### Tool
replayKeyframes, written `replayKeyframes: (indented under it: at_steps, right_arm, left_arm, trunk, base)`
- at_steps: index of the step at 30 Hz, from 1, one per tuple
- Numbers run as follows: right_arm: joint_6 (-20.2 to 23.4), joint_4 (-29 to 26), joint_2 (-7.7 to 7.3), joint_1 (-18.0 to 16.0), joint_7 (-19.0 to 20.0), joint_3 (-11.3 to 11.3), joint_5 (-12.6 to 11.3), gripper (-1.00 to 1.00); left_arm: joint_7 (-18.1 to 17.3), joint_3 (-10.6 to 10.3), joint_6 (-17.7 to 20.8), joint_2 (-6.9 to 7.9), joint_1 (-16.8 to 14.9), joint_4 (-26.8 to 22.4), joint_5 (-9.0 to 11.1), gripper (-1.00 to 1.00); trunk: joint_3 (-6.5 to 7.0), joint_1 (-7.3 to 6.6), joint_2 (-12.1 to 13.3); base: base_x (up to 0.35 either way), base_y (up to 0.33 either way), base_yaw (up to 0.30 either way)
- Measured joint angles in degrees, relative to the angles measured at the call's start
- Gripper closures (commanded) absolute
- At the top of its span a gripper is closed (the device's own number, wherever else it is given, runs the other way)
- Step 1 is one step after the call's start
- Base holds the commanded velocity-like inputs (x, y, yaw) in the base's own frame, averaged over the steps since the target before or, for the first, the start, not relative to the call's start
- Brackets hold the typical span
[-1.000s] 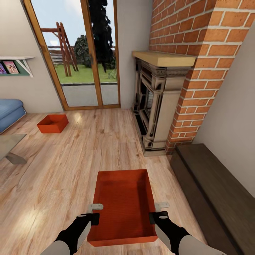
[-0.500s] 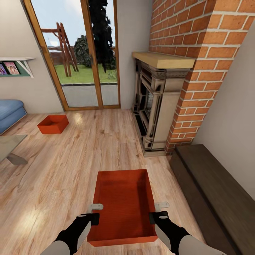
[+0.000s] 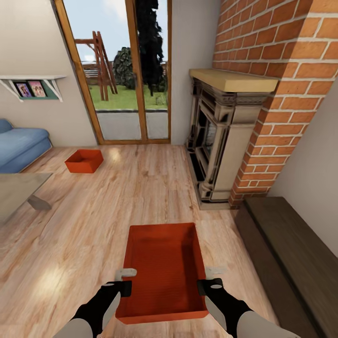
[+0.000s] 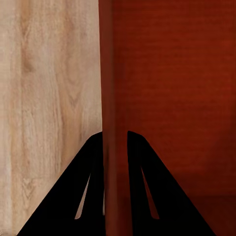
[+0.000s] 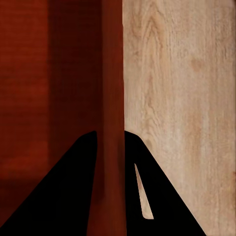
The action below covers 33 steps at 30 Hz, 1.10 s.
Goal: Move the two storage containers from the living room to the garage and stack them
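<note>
I hold one orange-red storage container (image 3: pixel 162 270) between both arms, low in the head view, above the light wood planks of the living room. My left gripper (image 3: pixel 126 280) is shut on its left wall (image 4: pixel 112 98), one finger on each side. My right gripper (image 3: pixel 210 278) is shut on its right wall (image 5: pixel 112 98) in the same way. The other storage container (image 3: pixel 84 161) rests on the planks far ahead to the left, near the glass patio door. The garage and its floor are out of view.
A brick fireplace (image 3: pixel 225 136) stands ahead on the right, with a dark low bench (image 3: pixel 291 258) along the right wall. A blue sofa (image 3: pixel 21 145) and a glass coffee table (image 3: pixel 19 192) sit at the left. The patio door (image 3: pixel 122 75) is straight ahead.
The whole head view has shifted: the room's things slid to the right, so the camera moved. Both grippers keep the same hold on the container.
</note>
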Motion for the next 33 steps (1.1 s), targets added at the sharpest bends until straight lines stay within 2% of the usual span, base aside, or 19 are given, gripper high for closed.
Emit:
replayKeyframes:
  at_steps: [33]
  right_arm:
    - [-0.05,-0.02,-0.01,0.00,-0.02,0.08,-0.01,1.00]
  left_arm:
    - [0.04,-0.10,-0.18,0.03,0.02,0.07,0.19,1.00]
  trunk:
    - [0.00,0.00,0.00]
  base:
    - [0.000,0.000,0.294]
